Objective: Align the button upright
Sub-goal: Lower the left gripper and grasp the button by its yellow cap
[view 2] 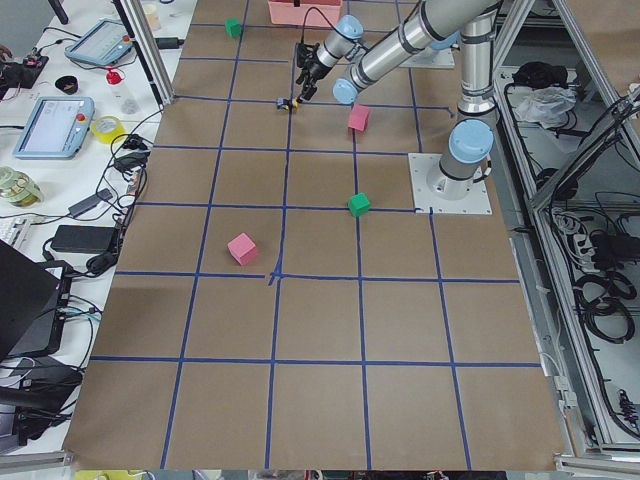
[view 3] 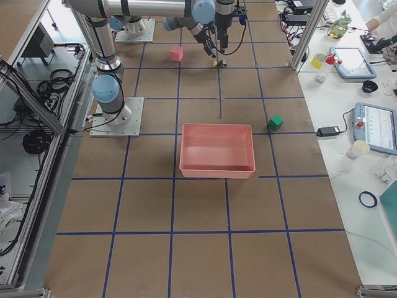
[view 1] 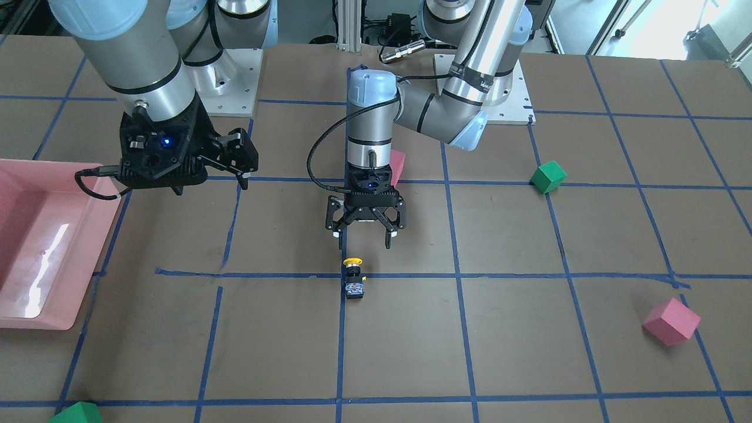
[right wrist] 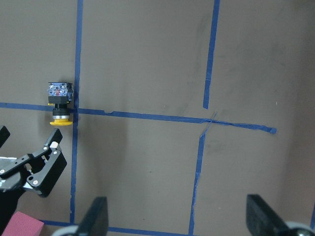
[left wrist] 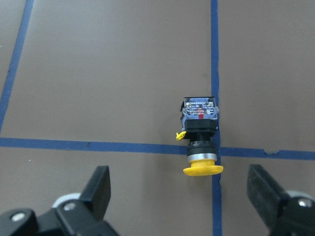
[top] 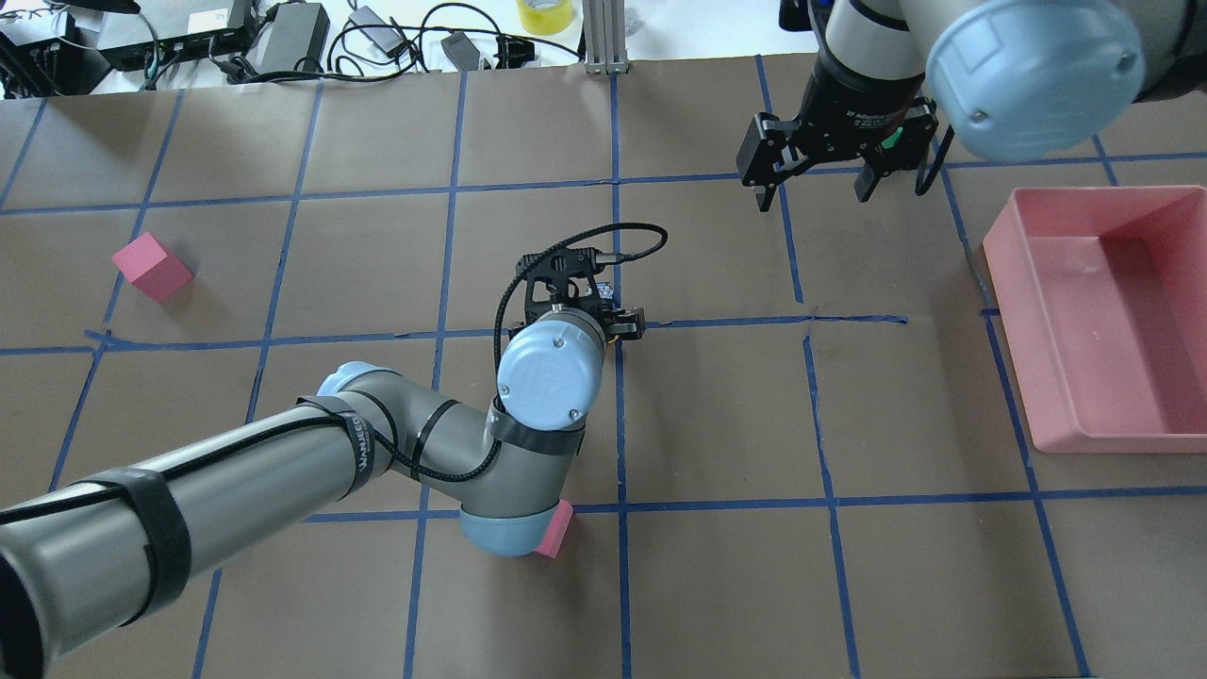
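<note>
Left gripper (view 1: 361, 238), fingers spread wide, hovers by small yellow-capped, black-bodied push-button (left wrist: 199, 138) lying on its side: prob. light, rigid, roll-prone; grip across squarish silvery base.

I see bare table (view 1: 529, 352) all round the button (view 1: 353, 277); only my left gripper (view 1: 361, 238) hangs, jaws spread, just beside it. The nearest pink cube (view 1: 398, 165), right gripper (top: 813, 196) and tray (view 1: 35, 320) sit well apart.

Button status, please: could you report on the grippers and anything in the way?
Left gripper open, just short of the button. Right gripper open, empty, well aside. Button on its side on tape crossing, cap toward left gripper. Nothing between them.
</note>
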### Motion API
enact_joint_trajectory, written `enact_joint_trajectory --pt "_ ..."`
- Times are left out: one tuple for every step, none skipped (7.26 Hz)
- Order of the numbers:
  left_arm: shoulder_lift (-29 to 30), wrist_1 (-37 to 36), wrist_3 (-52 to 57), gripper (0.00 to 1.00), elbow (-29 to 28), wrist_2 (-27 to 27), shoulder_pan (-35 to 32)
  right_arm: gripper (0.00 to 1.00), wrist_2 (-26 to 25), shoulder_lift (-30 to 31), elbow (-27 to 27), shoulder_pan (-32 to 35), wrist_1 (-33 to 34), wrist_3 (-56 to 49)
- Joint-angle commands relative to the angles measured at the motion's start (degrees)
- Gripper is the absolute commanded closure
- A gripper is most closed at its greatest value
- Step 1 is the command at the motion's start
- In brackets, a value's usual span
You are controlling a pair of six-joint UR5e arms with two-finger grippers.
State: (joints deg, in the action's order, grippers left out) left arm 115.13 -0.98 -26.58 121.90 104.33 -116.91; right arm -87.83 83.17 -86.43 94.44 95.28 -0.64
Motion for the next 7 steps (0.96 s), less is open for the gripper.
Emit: enact_joint_trajectory --pt "6.93 -11.81 -0.06 0.00 0.80 2.71 -1.83 0.00 -3.65 0.15 1.70 -0.48 0.08 0.37" --pt "9.22 -14.72 -0.06 0.00 0.54 2.72 -1.92 0.00 -3.14 0.23 1.96 -0.39 0.17 0.55" --pt "10.46 -16.14 0.47 0.00 0.36 2.72 -2.01 0.00 -2.01 0.24 2.14 -0.48 0.09 0.55" --pt "11.51 -17.72 1.08 0.00 -0.07 2.80 -2.01 0.00 -0.43 0.32 2.31 -0.48 0.08 0.38" --pt "11.87 -17.91 2.48 0.03 -0.43 3.07 -2.01 0.00 -0.24 0.50 2.40 -0.57 0.35 0.37" --pt "12.31 -17.91 2.49 0.07 -0.95 2.98 -2.01 0.00 0.11 1.80 2.31 -0.22 0.52 0.29" --pt "12.49 -17.91 2.49 0.23 -0.96 3.07 -2.01 0.00 -0.93 1.82 1.44 -0.48 0.00 0.03"
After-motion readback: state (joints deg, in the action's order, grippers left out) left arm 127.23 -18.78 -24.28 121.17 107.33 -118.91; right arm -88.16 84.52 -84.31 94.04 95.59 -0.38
